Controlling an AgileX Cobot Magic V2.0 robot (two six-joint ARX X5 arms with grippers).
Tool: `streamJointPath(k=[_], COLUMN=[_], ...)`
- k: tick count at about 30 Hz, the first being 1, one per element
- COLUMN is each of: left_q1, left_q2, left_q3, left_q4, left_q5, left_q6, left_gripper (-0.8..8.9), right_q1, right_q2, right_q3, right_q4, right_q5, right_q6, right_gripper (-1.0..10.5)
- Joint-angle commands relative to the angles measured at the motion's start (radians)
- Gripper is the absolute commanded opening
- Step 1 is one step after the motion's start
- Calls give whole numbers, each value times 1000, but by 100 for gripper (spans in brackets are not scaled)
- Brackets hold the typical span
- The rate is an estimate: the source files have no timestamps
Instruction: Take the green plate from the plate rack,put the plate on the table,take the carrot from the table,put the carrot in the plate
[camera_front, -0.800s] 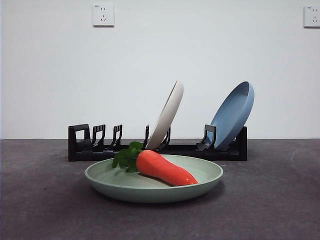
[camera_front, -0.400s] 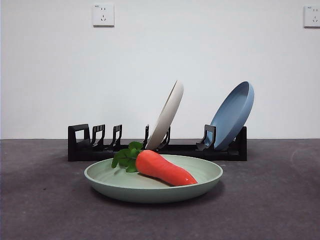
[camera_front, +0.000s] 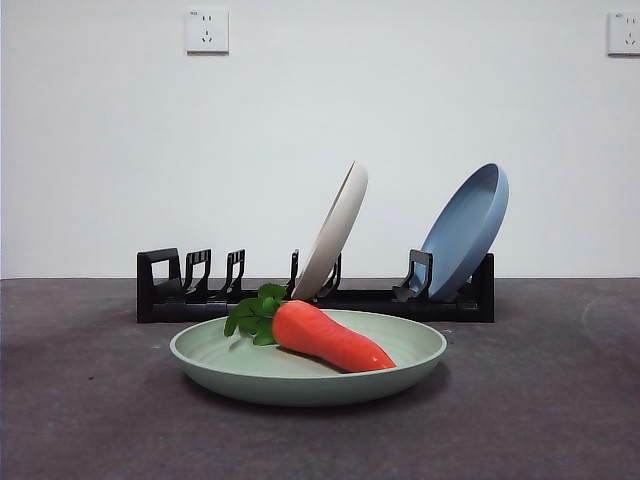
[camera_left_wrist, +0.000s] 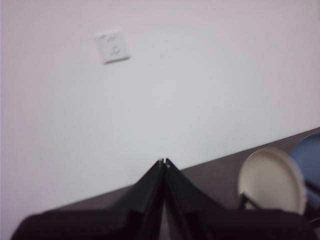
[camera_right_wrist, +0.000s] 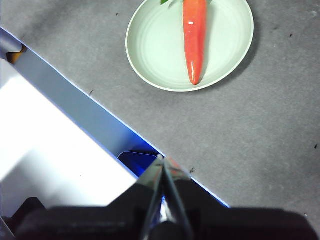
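Nothing has shifted over the last second except the left arm; the green plate (camera_front: 300, 375) rests flat on the table (camera_front: 90, 420) near the front edge, in front of the plate rack (camera_front: 165, 290). The carrot (camera_front: 330, 338) lies inside it, leaves toward the rack. Both arms are pulled away; the left gripper (camera_left_wrist: 164, 162) and the right gripper (camera_right_wrist: 162, 161) show jaws pressed together, holding nothing. The task looks complete.

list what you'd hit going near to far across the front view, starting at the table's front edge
table → green plate with the carrot lying in it → plate rack, holding the cream-white plate and the blue plate → wall with two sockets
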Motion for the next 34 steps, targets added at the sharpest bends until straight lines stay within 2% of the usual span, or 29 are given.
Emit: streamJointPath(k=[1,8,17,28,34], left_q1=[48,103,103,103,102], left_q2=[-42,-164,-347,-457,-457], left_q3=[-142,-445,-697,-846,-846], left_q4=[60,193,236,209,117], left_q5=[16,89,84,89,84], left_q6=[6,-72,-124,-246,-245], left_gripper=[-3,-3,-3,-3,-3], right_q1=[2,2,2,2,2], right_q2=[-1,-1,-1,-1,-1], right_q3=[-1,-1,-1,-1,-1], right_q4=[4,4,4,4,4], right_q5=[2,2,2,2,2], right_q6=[2,2,2,2,2], right_gripper=[0,1,0,1,0])
